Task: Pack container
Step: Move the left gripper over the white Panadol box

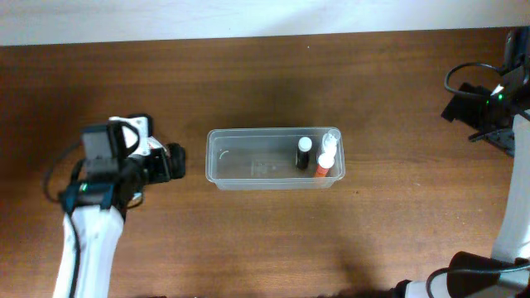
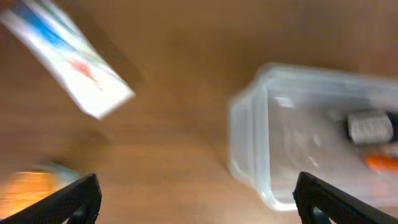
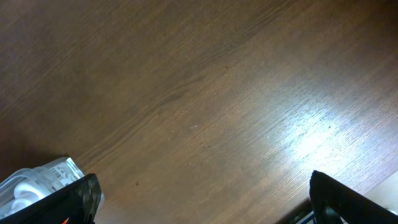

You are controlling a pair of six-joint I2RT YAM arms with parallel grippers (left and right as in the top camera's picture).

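The clear plastic container lies in the middle of the table. At its right end stand a black bottle with a white cap, an orange-and-white bottle and a clear bottle. My left gripper is open and empty just left of the container, well above the wood. The container's near end shows blurred in the left wrist view. A white box with blue and red print lies to the left. My right gripper is open and empty at the far right.
A blurred orange object sits by my left finger. The white box shows partly under my left arm in the overhead view. A corner of the container with bottles shows in the right wrist view. The table's far edge meets a pale wall.
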